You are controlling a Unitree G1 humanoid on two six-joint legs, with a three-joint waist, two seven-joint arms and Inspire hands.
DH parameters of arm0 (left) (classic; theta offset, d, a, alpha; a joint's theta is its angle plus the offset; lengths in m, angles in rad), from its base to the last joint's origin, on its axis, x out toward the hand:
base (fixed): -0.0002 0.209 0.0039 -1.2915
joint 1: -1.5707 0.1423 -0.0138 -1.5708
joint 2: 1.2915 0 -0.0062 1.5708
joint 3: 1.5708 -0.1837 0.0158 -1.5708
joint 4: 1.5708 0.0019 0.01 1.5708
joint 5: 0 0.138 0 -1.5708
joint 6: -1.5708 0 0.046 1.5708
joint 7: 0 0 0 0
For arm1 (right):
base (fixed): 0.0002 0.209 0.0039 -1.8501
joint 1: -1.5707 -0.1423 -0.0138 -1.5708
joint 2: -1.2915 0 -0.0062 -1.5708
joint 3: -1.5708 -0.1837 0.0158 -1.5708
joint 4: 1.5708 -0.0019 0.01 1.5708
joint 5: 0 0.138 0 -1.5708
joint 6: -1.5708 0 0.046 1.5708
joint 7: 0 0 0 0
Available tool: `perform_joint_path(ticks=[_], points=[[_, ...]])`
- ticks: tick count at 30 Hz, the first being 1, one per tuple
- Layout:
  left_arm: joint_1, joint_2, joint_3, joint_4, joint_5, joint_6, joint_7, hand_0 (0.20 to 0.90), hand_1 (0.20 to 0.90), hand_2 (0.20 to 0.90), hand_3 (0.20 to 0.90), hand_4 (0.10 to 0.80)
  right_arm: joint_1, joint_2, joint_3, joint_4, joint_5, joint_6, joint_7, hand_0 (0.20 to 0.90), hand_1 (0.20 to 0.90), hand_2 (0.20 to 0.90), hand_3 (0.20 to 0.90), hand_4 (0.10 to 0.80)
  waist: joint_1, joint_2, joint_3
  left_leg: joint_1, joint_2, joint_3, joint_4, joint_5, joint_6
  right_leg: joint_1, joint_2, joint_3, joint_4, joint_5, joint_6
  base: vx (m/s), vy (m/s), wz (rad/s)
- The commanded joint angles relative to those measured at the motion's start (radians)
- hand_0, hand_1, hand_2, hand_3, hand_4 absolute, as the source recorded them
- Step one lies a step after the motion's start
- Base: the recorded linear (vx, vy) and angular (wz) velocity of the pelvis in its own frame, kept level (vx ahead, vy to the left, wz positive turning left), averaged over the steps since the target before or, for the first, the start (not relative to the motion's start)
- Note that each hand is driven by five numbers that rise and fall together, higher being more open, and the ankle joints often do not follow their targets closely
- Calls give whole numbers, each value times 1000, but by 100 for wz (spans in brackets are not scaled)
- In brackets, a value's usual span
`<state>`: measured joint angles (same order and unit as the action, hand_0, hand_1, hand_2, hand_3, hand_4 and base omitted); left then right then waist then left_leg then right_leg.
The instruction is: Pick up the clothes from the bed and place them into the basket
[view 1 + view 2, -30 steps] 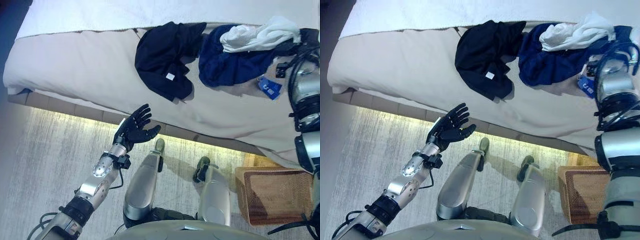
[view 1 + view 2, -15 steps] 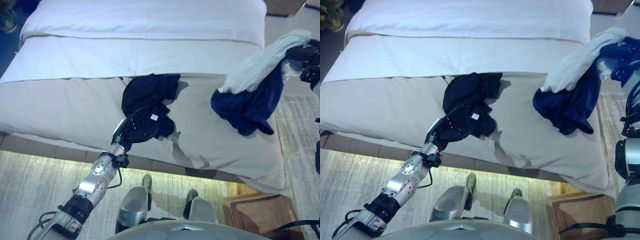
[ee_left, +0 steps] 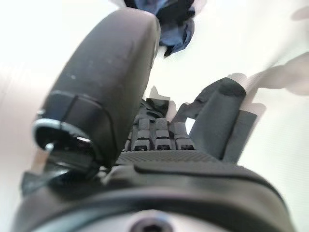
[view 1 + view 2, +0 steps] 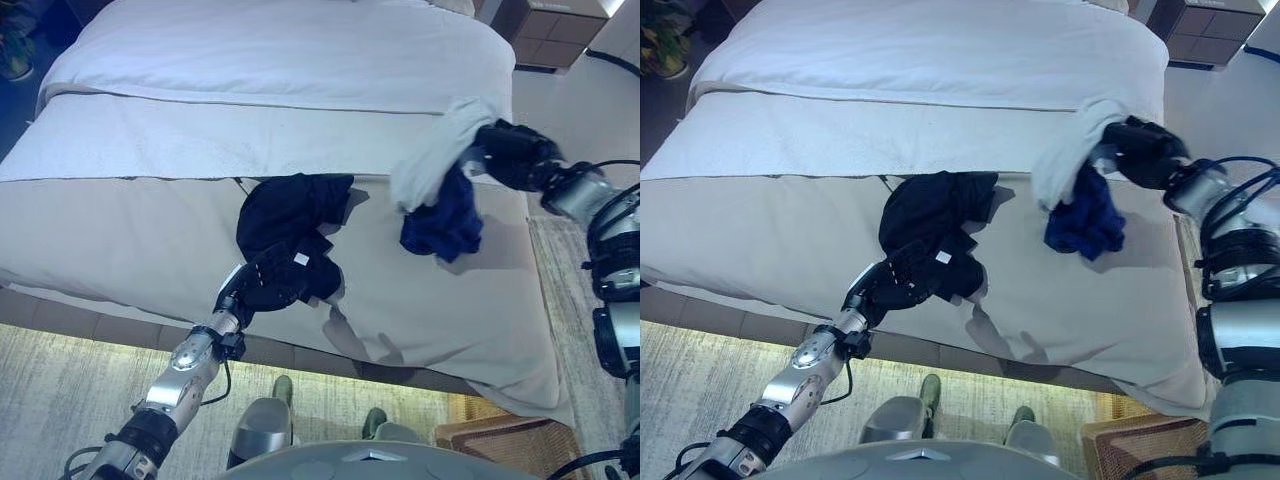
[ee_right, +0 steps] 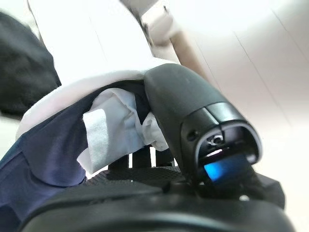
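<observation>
Your right hand (image 4: 505,155) clutches white garment (image 4: 430,160) and navy garment (image 4: 442,222) upper right; left hand (image 4: 265,290) hovers open over black garment (image 4: 290,215), frame centre.

Beige-covered bed (image 4: 120,230), white blanket (image 4: 280,60) across its far half, black garment (image 4: 290,215) lying mid-bed

No legible txt, labels or nos. anywhere.

Count: 3 garments – 1 black (image 4: 290,215), 1 navy (image 4: 443,220), 1 white (image 4: 432,160). 1 bed (image 4: 150,150). 1 wicker basket (image 4: 500,445). 1 nightstand (image 4: 550,30).
</observation>
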<state>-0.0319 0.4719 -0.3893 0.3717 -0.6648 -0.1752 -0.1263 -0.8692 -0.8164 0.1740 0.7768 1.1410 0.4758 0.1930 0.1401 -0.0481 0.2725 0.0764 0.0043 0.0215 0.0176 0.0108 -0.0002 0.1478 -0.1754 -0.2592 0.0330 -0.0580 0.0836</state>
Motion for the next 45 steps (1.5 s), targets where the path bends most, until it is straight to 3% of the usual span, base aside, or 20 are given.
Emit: perform_joint_path(ticks=[1,9,15,19,25,31,38,45], points=[[6,-13,35,-1,35,-119,-46,900,900,900,900,800,-52,23,11,-117,158,-61,20,300,300,300,200,100,0,-26,-163,-13,17,34,-28,-57,-23,-79,22,21,-51,94,1,0,0,0],[20,-19,65,26,48,-129,-59,900,900,900,900,800,-15,87,6,-256,232,-111,-59,300,300,300,200,100,-3,-27,-173,-3,19,44,-31,-61,-23,-69,24,27,-61,95,4,25,-20,0],[32,-29,99,36,59,-121,-51,900,900,900,900,800,126,101,-55,-250,199,-54,-68,300,300,300,200,100,-12,-25,-173,10,20,46,-40,-64,-22,-59,23,33,-64,93,9,43,-15,2],[32,-29,111,23,68,-117,-36,900,900,900,900,800,237,106,-84,-178,138,-41,-4,300,300,300,200,100,-21,-22,-165,16,24,51,-44,-64,-19,-60,25,39,-66,96,11,0,0,0],[9,-30,130,4,77,-100,23,900,900,900,900,800,425,115,-133,-88,-95,-56,120,300,300,300,200,100,-48,-21,-148,23,29,63,-55,-62,-15,-64,32,58,-68,102,15,-6,-21,-3],[-11,-38,137,-7,93,-87,51,900,900,900,900,800,537,140,-153,-31,-293,-71,172,300,300,300,200,100,-68,-21,-132,25,30,75,-53,-64,-10,-72,37,76,-68,107,20,-31,-33,-13],[-34,-49,121,-16,112,-74,65,900,900,900,900,800,526,161,-174,127,-404,-154,98,300,300,300,200,100,-68,-10,-119,32,30,80,-52,-69,-6,-70,42,91,-73,111,22,-12,-11,-10],[-45,-39,99,-32,97,-63,86,900,900,900,900,800,479,148,-214,241,-520,-262,-89,300,300,300,200,100,-66,8,-109,31,25,76,-45,-78,-2,-72,43,104,-69,106,22,-5,2,-7]])
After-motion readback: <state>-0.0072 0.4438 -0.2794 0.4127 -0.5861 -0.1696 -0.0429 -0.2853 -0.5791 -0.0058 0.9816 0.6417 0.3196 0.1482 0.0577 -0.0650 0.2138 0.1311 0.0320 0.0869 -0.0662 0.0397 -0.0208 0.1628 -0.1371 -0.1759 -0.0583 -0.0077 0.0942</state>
